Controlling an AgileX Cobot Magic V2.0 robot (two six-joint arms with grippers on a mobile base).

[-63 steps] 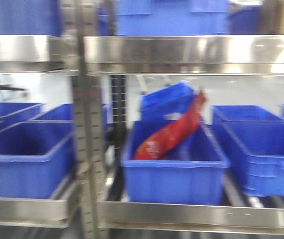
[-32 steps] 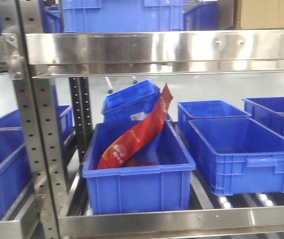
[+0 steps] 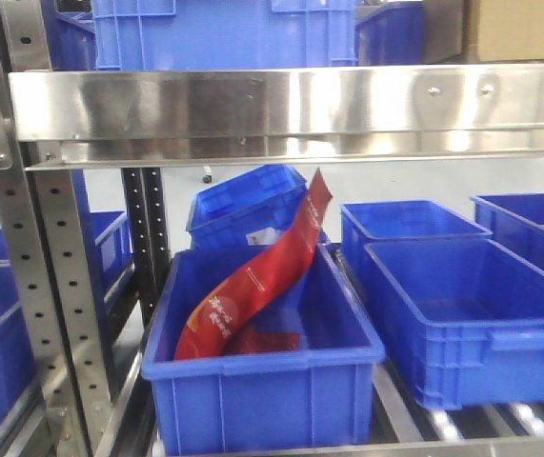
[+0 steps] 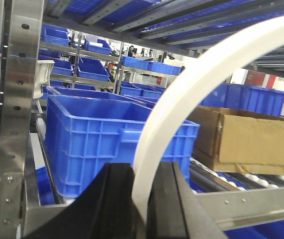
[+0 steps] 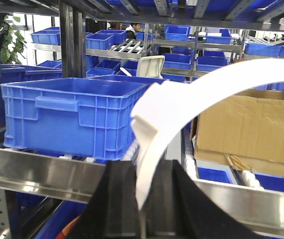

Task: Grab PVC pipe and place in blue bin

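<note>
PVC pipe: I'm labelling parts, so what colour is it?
Off-white. The PVC pipe shows best in the left wrist view.

A red packet leans tilted below the steel shelf rail, while a cardboard box rests on rollers.

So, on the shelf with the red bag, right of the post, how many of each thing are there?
Blue bins: 5
Red bag: 1
Total: 6
Not counted: a pale bit in the tilted bin, too small to name.
</note>
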